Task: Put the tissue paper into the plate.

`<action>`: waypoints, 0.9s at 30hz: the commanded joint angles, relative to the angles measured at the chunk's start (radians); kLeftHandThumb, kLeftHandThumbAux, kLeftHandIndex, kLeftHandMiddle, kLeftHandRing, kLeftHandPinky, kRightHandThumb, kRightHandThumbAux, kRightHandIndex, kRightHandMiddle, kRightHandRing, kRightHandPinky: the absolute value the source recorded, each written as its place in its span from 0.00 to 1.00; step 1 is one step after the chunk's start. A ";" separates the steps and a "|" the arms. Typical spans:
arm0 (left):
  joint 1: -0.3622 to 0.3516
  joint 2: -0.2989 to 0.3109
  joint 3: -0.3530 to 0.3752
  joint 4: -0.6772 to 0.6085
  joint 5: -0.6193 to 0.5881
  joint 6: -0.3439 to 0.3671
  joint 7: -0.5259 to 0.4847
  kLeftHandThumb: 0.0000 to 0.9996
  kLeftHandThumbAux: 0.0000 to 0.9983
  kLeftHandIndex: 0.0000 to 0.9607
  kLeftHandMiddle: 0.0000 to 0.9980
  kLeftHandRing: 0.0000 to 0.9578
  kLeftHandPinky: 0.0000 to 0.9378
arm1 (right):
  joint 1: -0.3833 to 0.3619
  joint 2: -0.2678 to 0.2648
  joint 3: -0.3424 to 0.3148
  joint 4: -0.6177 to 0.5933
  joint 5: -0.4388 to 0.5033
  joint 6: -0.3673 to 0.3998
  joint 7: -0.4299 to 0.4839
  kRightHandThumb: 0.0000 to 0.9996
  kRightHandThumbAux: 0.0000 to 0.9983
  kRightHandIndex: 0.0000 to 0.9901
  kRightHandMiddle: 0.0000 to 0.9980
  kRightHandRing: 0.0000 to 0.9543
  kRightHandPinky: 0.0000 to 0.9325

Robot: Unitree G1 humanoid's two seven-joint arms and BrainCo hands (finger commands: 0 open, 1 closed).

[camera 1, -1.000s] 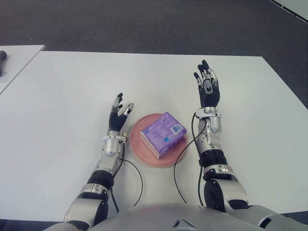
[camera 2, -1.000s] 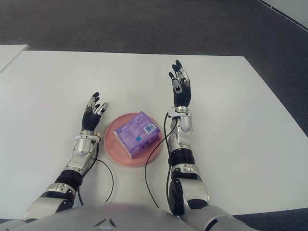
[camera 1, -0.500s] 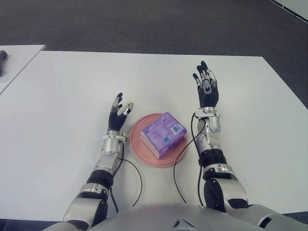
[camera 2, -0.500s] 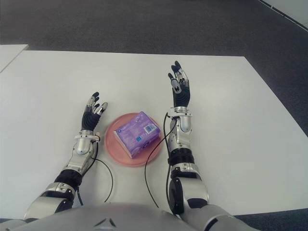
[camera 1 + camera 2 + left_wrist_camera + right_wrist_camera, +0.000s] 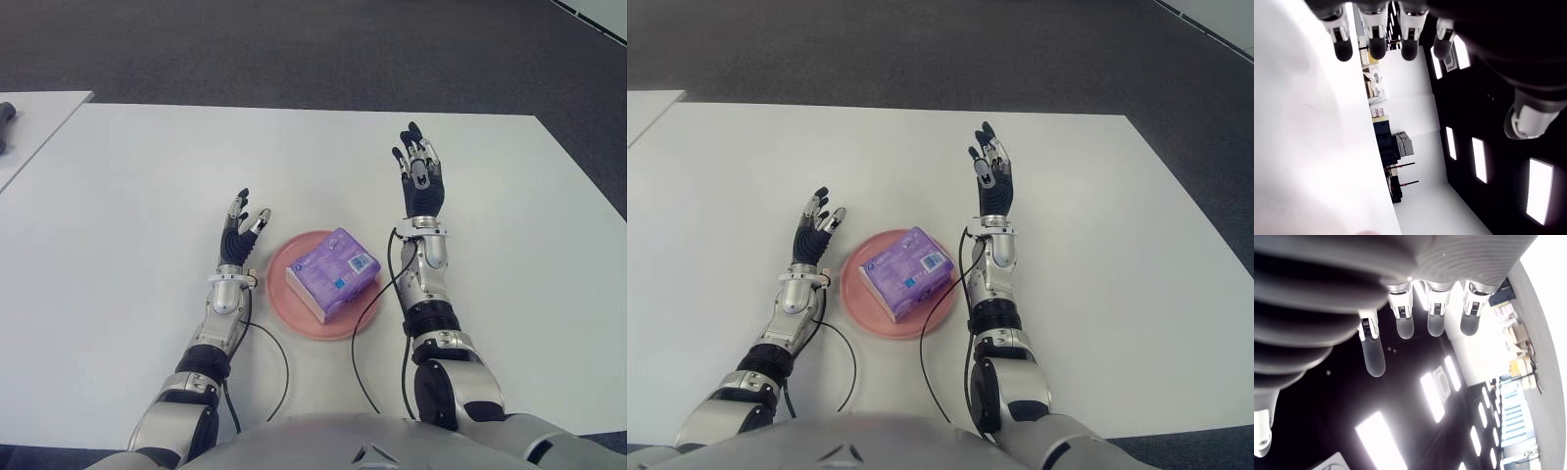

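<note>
Lying flat in the pink plate point(image 5: 294, 315), the tissue pack point(image 5: 331, 272) sits between 2 empty, spread hands, left hand point(image 5: 240, 233) just beside the rim and nearer, right hand point(image 5: 421, 181) raised beyond it, long axis diagonal.

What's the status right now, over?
Left hand open, empty, left of plate. Right hand open, empty, raised to its right. Tissue pack sits in plate. Nothing in the way.

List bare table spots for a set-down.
Bare: the table left of the left hand, the far strip beyond both hands, and the stretch right of the right hand. Crowded: between the forearms, where the plate holds the tissue pack, with cables at its near edge.
</note>
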 commanded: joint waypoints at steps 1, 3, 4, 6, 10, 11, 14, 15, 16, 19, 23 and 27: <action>0.007 0.005 0.002 -0.006 -0.007 0.014 -0.013 0.00 0.43 0.00 0.00 0.00 0.00 | -0.004 0.008 -0.006 0.013 -0.010 -0.010 -0.006 0.10 0.53 0.28 0.00 0.00 0.00; 0.007 0.005 0.003 -0.006 -0.006 0.011 -0.010 0.00 0.43 0.00 0.00 0.00 0.00 | -0.004 0.008 -0.006 0.013 -0.010 -0.010 -0.006 0.10 0.53 0.28 0.00 0.00 0.00; 0.007 0.005 0.003 -0.006 -0.006 0.010 -0.009 0.00 0.43 0.00 0.00 0.00 0.00 | -0.005 0.008 -0.007 0.013 -0.010 -0.010 -0.006 0.10 0.53 0.28 0.00 0.00 0.00; 0.007 0.005 0.003 -0.006 -0.005 0.008 -0.008 0.00 0.43 0.00 0.00 0.00 0.00 | -0.005 0.008 -0.007 0.013 -0.011 -0.010 -0.006 0.10 0.53 0.28 0.00 0.00 0.00; 0.009 0.006 0.003 -0.010 -0.003 0.008 -0.006 0.00 0.43 0.00 0.00 0.00 0.00 | -0.005 0.009 -0.007 0.011 -0.013 -0.008 -0.007 0.10 0.53 0.28 0.00 0.00 0.00; 0.009 0.006 0.002 -0.011 -0.002 0.007 -0.005 0.00 0.43 0.00 0.00 0.00 0.00 | -0.005 0.009 -0.007 0.011 -0.013 -0.008 -0.007 0.10 0.53 0.28 0.00 0.00 0.00; 0.009 0.006 0.002 -0.015 0.001 0.011 -0.002 0.00 0.43 0.00 0.00 0.00 0.00 | -0.006 0.009 -0.007 0.011 -0.013 -0.008 -0.008 0.10 0.53 0.28 0.00 0.00 0.00; 0.009 0.007 0.002 -0.017 0.002 0.012 -0.001 0.00 0.43 0.00 0.00 0.00 0.00 | -0.007 0.009 -0.007 0.011 -0.013 -0.007 -0.008 0.10 0.53 0.28 0.00 0.00 0.00; 0.008 0.007 0.002 -0.018 0.002 0.015 -0.001 0.00 0.43 0.00 0.00 0.00 0.00 | -0.008 0.009 -0.007 0.012 -0.013 -0.007 -0.008 0.10 0.53 0.28 0.00 0.00 0.00; 0.005 0.008 0.003 -0.020 0.001 0.020 -0.003 0.00 0.43 0.00 0.00 0.00 0.00 | -0.010 0.009 -0.008 0.014 -0.013 -0.007 -0.009 0.10 0.53 0.28 0.00 0.00 0.00; 0.000 0.008 0.004 -0.020 -0.003 0.017 -0.007 0.00 0.44 0.00 0.00 0.00 0.00 | -0.012 0.008 -0.008 0.016 -0.013 -0.007 -0.009 0.10 0.53 0.28 0.00 0.00 0.00; -0.001 0.009 0.003 -0.021 -0.004 0.012 -0.008 0.00 0.44 0.00 0.00 0.00 0.00 | -0.012 0.006 -0.010 0.018 -0.011 -0.007 -0.007 0.10 0.53 0.28 0.00 0.00 0.00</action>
